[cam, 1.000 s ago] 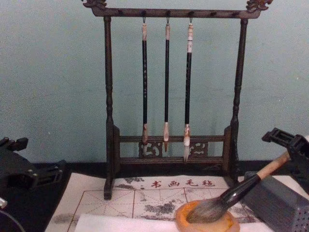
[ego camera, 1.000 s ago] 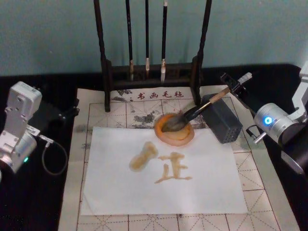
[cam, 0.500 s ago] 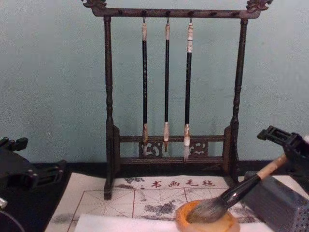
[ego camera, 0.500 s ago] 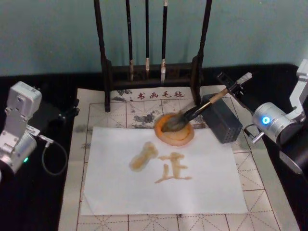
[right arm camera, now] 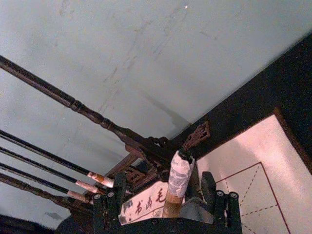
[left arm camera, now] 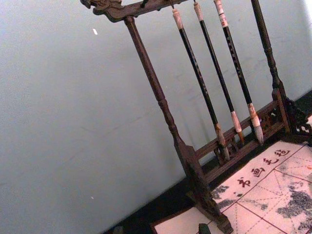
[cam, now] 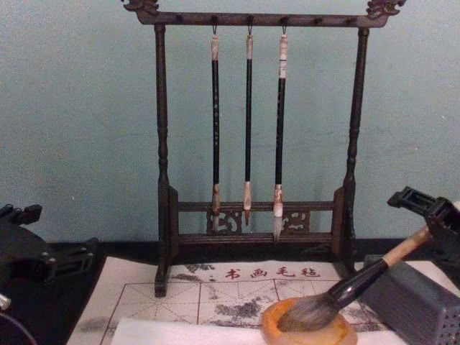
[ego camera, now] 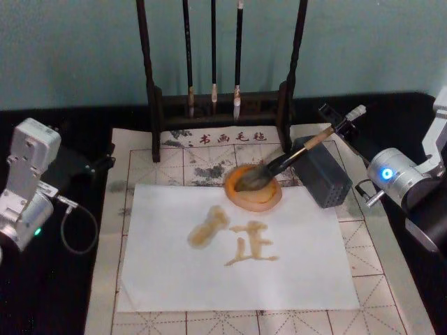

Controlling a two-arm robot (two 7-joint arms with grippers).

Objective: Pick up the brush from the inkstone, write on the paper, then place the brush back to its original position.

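Note:
The brush (ego camera: 279, 165) lies with its bushy head in the orange-rimmed inkstone (ego camera: 269, 201) and its pale handle leaning on a grey ribbed block (ego camera: 323, 174). My right gripper (ego camera: 341, 120) stands open around the handle's white-wrapped end (right arm camera: 179, 170), with a gap on each side of it. From the chest, the brush (cam: 359, 284) slants up out of the inkstone (cam: 338, 334) toward that gripper (cam: 431, 215). The white paper (ego camera: 167, 272) lies in front of the inkstone and bears tan brush marks. My left gripper (ego camera: 87, 164) is parked at the table's left.
A dark wooden rack (ego camera: 220, 105) with three thin black-handled brushes stands at the back. The beige gridded mat (ego camera: 377, 279) lies under the paper. The grey block sits right of the inkstone, close under my right gripper.
My right gripper drifted slightly left around the handle's end, then back right. The brush has stayed in the inkstone. The left arm has not moved.

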